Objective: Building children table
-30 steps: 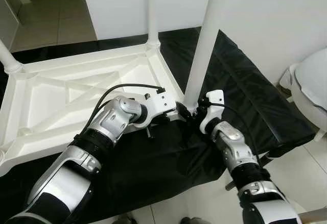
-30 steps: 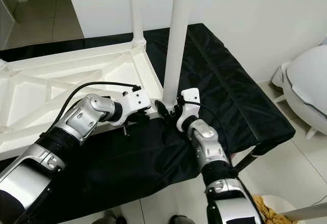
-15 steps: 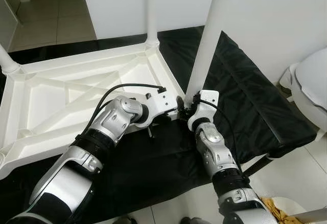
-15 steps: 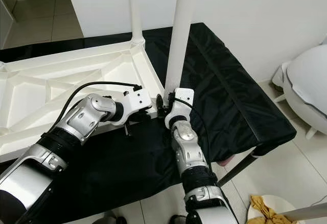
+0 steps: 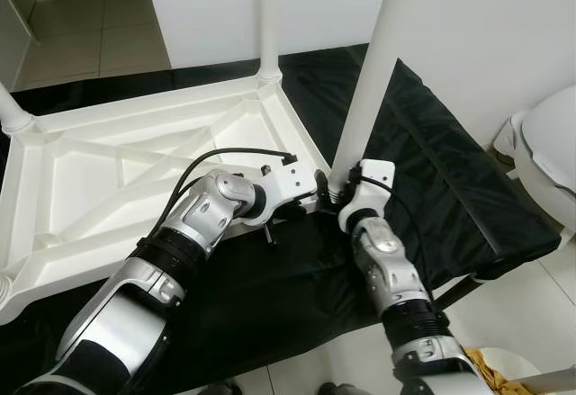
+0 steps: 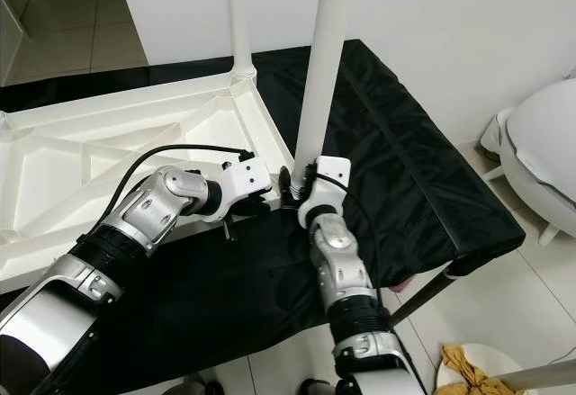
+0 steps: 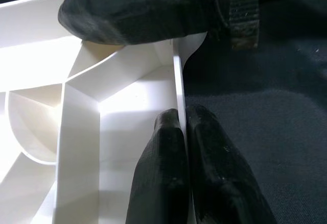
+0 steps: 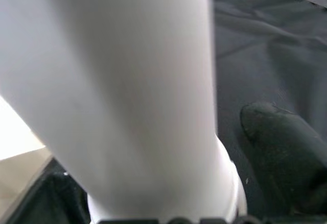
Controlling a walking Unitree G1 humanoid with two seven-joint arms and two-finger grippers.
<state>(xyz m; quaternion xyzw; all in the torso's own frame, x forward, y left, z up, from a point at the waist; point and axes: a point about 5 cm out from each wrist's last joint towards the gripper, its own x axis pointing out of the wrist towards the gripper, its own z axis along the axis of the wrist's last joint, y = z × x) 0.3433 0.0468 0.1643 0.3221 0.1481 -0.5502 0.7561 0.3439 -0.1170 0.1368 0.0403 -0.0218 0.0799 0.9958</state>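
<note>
You are working at the near right corner of the upturned white tabletop (image 5: 108, 188), which is lying underside up on a black cloth (image 5: 432, 179). Your left gripper (image 7: 186, 132) is pinching the thin rim wall of that corner, its two fingers pressed together on either side of the plastic. Your right gripper (image 6: 301, 188) is sitting at the foot of the white leg (image 5: 364, 89) you are fitting into the corner socket; in the right wrist view the leg is running between its fingers, but you cannot tell whether they are clamping it.

The leg is leaning slightly, not plumb like the far leg (image 5: 268, 17). If you are pushing or twisting while it is tilted, it may bind in the socket or spring out. The left pinch on a thin edge could also slip, letting the tabletop slide across the cloth.
</note>
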